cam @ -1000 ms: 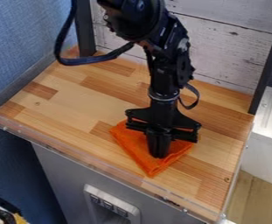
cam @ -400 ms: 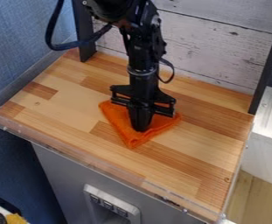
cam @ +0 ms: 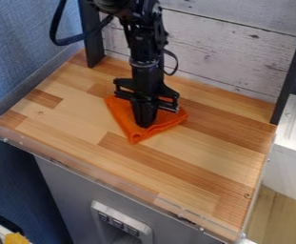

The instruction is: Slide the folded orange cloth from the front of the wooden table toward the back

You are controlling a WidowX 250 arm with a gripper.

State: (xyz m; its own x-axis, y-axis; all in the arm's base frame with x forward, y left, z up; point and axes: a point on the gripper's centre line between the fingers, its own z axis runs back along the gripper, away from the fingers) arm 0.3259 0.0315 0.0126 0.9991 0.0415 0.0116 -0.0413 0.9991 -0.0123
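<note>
Upright over the back-middle of the wooden table, the black gripper (cam: pixel 144 123) has its fingers together, with the tips down at an orange cloth. It is shut on the cloth. The orange cloth (cam: pixel 123 116) is folded and lies on the wood, spreading out to both sides of the fingers, with one corner pointing toward the front edge. Behind the fingers, the gripper's body hides part of the cloth.
The wooden table (cam: pixel 194 171) has a clear plastic lip (cam: pixel 112 181) along its front. Whitewashed planks (cam: pixel 232 52) stand behind, between dark posts. At the right is a white and metal unit (cam: pixel 293 128).
Gripper and orange cloth have moved together toward the back left of the table. The cloth has stayed around the fingertips throughout.
</note>
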